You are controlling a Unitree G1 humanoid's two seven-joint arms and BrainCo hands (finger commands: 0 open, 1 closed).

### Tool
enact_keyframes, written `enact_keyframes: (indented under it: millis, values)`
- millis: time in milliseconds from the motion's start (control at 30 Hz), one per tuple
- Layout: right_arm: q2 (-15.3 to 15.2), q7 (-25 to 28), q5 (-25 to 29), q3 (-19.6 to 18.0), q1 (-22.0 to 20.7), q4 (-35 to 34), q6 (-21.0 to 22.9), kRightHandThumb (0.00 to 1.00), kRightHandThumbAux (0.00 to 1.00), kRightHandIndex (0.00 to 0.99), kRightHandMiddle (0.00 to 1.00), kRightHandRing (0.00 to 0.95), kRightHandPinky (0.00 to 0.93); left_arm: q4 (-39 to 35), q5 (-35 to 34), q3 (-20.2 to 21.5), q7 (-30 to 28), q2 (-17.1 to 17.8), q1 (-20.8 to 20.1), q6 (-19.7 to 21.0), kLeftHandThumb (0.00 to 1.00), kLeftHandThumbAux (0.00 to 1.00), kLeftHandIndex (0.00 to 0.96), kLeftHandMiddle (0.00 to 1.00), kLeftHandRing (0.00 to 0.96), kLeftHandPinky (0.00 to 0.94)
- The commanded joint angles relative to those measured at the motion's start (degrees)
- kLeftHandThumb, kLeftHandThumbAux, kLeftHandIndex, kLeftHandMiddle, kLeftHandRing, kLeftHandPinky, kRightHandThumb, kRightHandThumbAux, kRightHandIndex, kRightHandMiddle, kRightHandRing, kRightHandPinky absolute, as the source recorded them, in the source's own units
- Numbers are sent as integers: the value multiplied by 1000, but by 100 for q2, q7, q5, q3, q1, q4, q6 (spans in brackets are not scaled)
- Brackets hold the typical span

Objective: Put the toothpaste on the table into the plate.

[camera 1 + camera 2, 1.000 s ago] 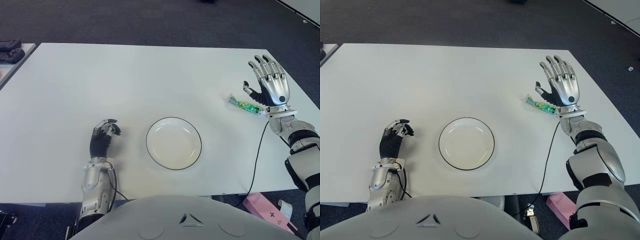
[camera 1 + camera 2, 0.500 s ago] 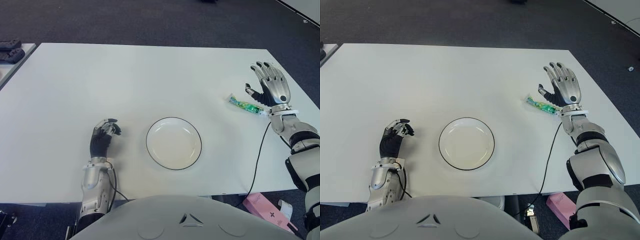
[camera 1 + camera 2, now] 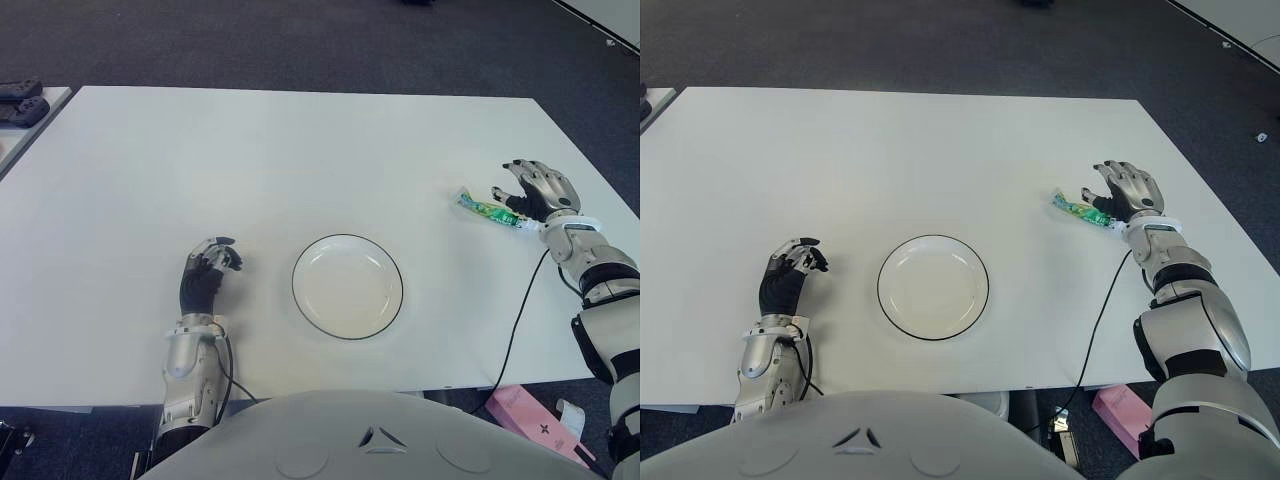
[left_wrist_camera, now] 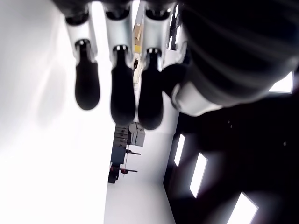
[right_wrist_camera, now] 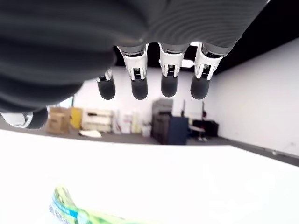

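Note:
A small green and white toothpaste tube (image 3: 489,211) lies flat on the white table (image 3: 300,170) at its right side. My right hand (image 3: 535,190) hovers low just right of the tube and partly over its near end, fingers spread and holding nothing; the right wrist view shows the tube (image 5: 79,212) below the open fingers (image 5: 168,79). A white plate with a dark rim (image 3: 347,286) sits near the table's front middle, with nothing in it. My left hand (image 3: 205,275) shows left of the plate, fingers curled on nothing.
A black object (image 3: 20,100) lies on a neighbouring surface at the far left. A pink box (image 3: 530,415) sits on the floor at the front right. A black cable (image 3: 515,310) hangs from my right forearm over the table's front edge.
My right hand has tipped forward and dropped from upright, palm raised, down to just above the table beside the toothpaste. The left hand, plate and tube have not moved.

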Motion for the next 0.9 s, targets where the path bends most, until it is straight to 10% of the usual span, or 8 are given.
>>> enact_keyframes:
  millis: [33, 900]
  values:
    - [171, 446, 125, -73, 93, 90, 275, 512, 142, 0, 0, 0, 0, 105, 13, -13, 38, 4, 49, 174, 701, 719, 433, 606, 587, 573]
    - [212, 1503, 133, 13, 123, 41, 694, 531, 152, 0, 0, 0, 0, 46, 19, -22, 21, 12, 64, 152, 700, 719, 433, 597, 575, 555]
